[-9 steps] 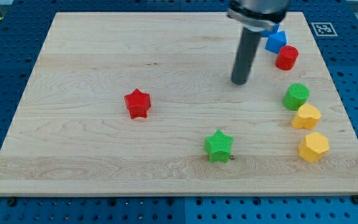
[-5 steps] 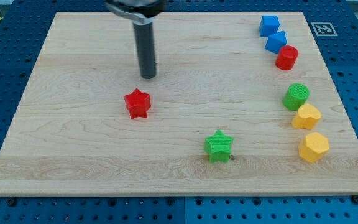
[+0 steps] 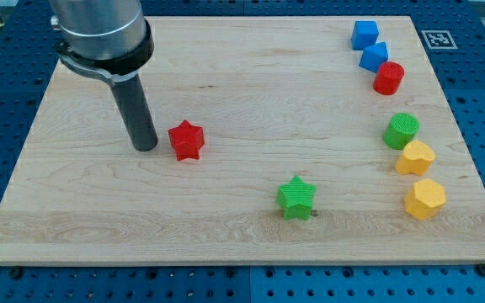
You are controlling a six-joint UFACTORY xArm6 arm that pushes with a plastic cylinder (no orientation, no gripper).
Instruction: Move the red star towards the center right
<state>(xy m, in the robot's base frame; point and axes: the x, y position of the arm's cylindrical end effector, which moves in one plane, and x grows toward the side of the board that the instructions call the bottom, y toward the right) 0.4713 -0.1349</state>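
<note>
**Tip sits just left of the red star**

The only marking in view is a black-and-white square tag (image 3: 434, 39) at the board's upper right corner; its pattern is too small to read, and nothing else carries writing.

The red star (image 3: 187, 140) lies left of the frame's centre, on the wooden board (image 3: 251, 93). My tip (image 3: 145, 147) stands just to the star's left, at about the same height in the frame; a thin gap seems to separate them, though contact cannot be ruled out from this angle. The arm ends in a plain dark rod, with no jaws to open or close.

The star is a solid, bright red, five-pointed block with ribbed sides, lying flat.

Lower and to the right, near the bottom centre, sits a green star (image 3: 296, 198). Along the right side runs a loose column: a blue cube (image 3: 365, 34) at the top, a second blue block (image 3: 374, 56), a red cylinder (image 3: 388, 77), a green cylinder (image 3: 402, 130), a yellow heart-like block (image 3: 415, 157) and a yellow hexagonal block (image 3: 425, 199).
</note>
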